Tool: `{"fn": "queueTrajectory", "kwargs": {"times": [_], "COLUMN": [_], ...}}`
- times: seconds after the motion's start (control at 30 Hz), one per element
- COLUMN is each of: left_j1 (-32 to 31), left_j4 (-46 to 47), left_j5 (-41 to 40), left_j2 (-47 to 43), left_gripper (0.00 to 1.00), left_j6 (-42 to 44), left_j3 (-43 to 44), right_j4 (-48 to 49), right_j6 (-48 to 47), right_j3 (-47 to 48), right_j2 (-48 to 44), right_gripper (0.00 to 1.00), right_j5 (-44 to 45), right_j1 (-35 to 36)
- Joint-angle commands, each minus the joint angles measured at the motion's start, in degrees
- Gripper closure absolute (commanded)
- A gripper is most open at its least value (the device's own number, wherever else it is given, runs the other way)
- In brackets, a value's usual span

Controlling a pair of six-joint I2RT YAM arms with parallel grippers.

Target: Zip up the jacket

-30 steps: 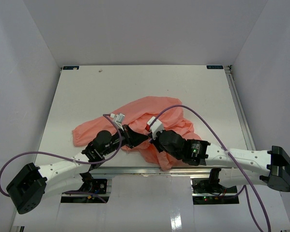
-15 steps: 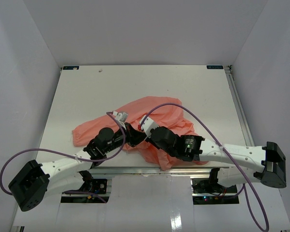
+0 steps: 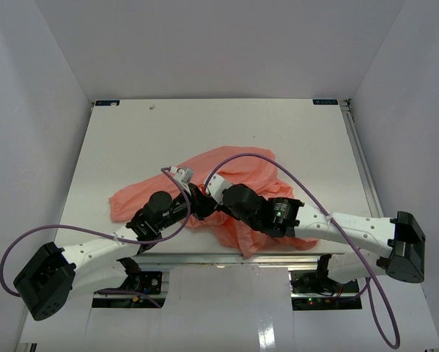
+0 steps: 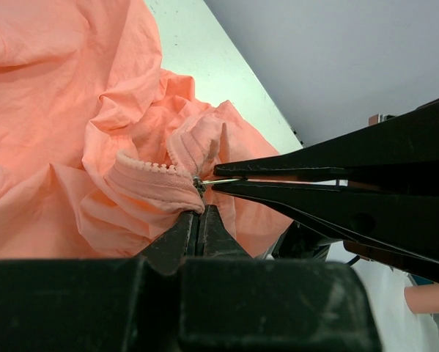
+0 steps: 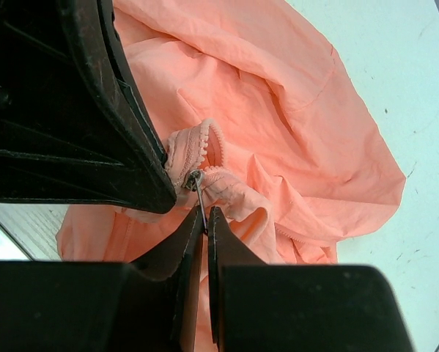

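Observation:
The salmon-pink jacket [image 3: 241, 172] lies crumpled near the table's front edge. My left gripper [image 3: 198, 206] is shut on a fold of jacket fabric just below the zipper slider, as the left wrist view [image 4: 198, 220] shows. My right gripper [image 3: 213, 201] comes in from the right and is shut on the thin metal zipper pull [image 5: 198, 192], its tips [image 5: 206, 218] just below the slider. The two grippers' tips almost touch. A short curl of zipper teeth [image 4: 149, 166] stands up beside the slider. The jacket's lower front is hidden under the arms.
The white table [image 3: 168, 132] has grey walls on three sides. A metal rail [image 3: 175, 257] runs along the front edge under the jacket's hem. Purple cables [image 3: 292, 172] loop over the jacket from both arms.
My right arm has turned a little and kept its gripper close to the left gripper's tips. The left gripper has shifted only slightly, still holding the fabric.

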Motion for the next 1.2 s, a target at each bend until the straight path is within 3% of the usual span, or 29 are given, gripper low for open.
{"fn": "queueTrajectory", "kwargs": {"times": [0.0,0.43,0.8,1.17], "left_j1": [-1.3,-1.3,-1.2,-1.3], "left_j4": [-6.8,-8.2,-8.8,-11.1], "left_j5": [8.8,14.2,18.6,20.2], "left_j2": [0.2,-0.6,-0.6,-2.5], "left_gripper": [1.00,1.00,1.00,1.00], "left_j6": [1.1,3.7,5.8,7.9], "left_j3": [-1.0,-1.5,-1.2,-1.6], "right_j4": [10.1,1.8,5.8,8.0], "right_j6": [-4.9,-17.5,-31.7,-46.9], "right_j3": [5.6,8.2,9.8,11.0], "right_j2": [-0.2,-2.0,-0.6,-1.1], "right_gripper": [0.92,0.92,0.92,0.92], "right_j5": [4.1,-6.3,-3.4,-9.1], "right_j1": [-4.6,-7.6,-7.8,-10.3]}}
